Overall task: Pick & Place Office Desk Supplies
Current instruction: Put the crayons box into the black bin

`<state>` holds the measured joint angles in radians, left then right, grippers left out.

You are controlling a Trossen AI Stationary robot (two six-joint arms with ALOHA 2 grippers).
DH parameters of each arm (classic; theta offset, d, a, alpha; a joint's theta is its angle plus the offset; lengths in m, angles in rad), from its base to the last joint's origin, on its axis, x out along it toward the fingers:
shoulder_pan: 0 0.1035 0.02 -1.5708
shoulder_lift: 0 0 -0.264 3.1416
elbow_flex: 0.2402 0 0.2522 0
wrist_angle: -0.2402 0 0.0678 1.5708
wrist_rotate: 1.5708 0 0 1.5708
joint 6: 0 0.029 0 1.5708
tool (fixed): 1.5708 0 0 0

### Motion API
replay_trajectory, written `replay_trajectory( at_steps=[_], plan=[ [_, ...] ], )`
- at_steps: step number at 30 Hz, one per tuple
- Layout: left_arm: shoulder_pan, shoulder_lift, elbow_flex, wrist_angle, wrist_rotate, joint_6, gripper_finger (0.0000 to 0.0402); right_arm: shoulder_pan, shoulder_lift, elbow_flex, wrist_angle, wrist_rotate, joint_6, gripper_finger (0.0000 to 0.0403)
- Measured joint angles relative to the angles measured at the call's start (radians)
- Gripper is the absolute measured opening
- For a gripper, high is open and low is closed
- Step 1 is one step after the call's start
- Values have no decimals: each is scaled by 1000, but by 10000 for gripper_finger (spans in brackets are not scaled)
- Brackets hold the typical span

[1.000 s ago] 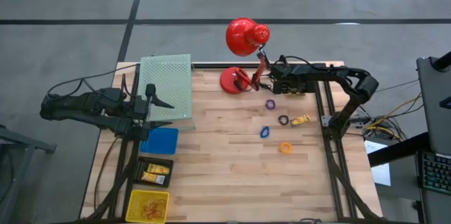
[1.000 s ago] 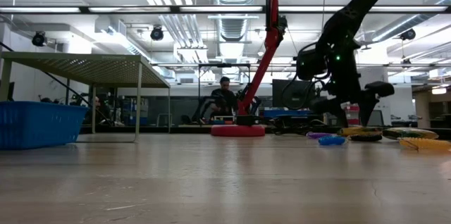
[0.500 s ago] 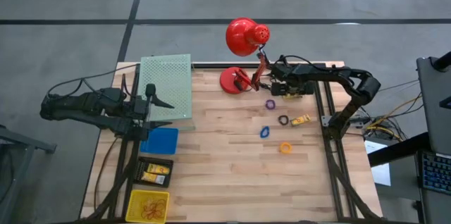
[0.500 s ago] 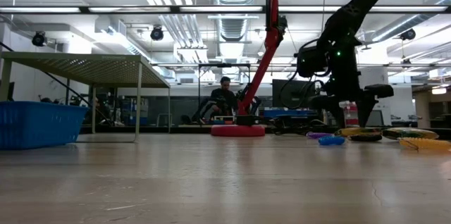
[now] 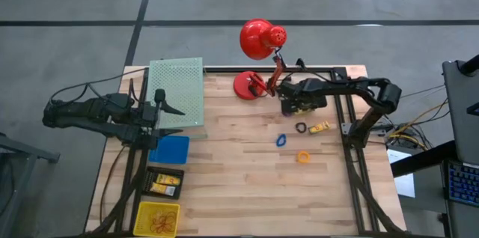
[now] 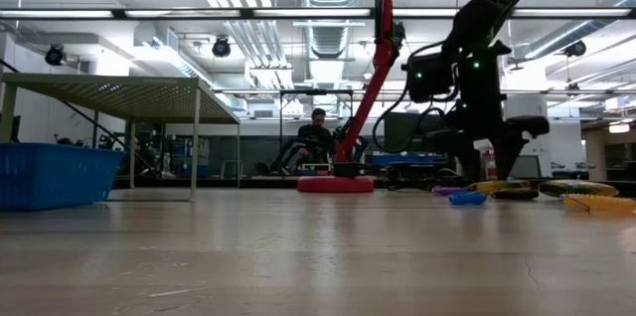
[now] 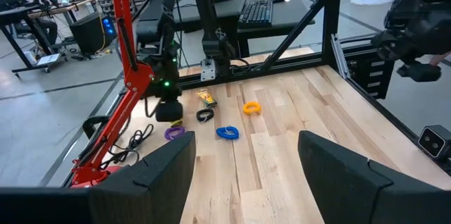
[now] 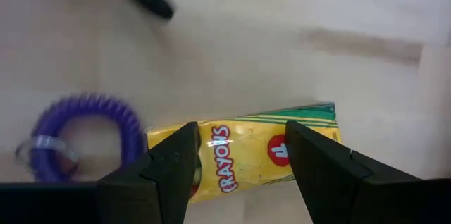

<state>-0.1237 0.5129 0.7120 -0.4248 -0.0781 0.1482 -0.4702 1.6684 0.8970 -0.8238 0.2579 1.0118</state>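
Four small coiled plastic rings are lying on the wooden table (image 5: 224,193), one purple (image 8: 84,136) just beside the right gripper's (image 8: 243,146) fingers (image 8: 169,171), one blue (image 5: 281,140), one black (image 5: 301,127) and one orange (image 5: 303,156) farther off, while one yellow cardboard crayon box (image 8: 246,153) is showing between those fingers.

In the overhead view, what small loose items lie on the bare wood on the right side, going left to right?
Blue ring → black ring and orange ring, about level left to right → yellow pack.

Bare wood mid-table (image 5: 232,163); red lamp (image 5: 258,43) + mesh rack (image 5: 177,92) crowding far edge.
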Motion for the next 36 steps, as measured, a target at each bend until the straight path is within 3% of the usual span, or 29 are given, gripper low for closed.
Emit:
replay_trajectory(
  at_steps=[25, 28, 36],
  plan=[
    [0, 0, 0, 0, 0, 0, 256, 465, 5, 35, 16, -50, 266, 212],
    [0, 0, 0, 0, 0, 0, 256, 522, 6, 49, 89, -48, 271, 212],
    [0, 0, 0, 0, 0, 0, 256, 630, 27, 46, 478, -34, 172, 212]
  ],
)
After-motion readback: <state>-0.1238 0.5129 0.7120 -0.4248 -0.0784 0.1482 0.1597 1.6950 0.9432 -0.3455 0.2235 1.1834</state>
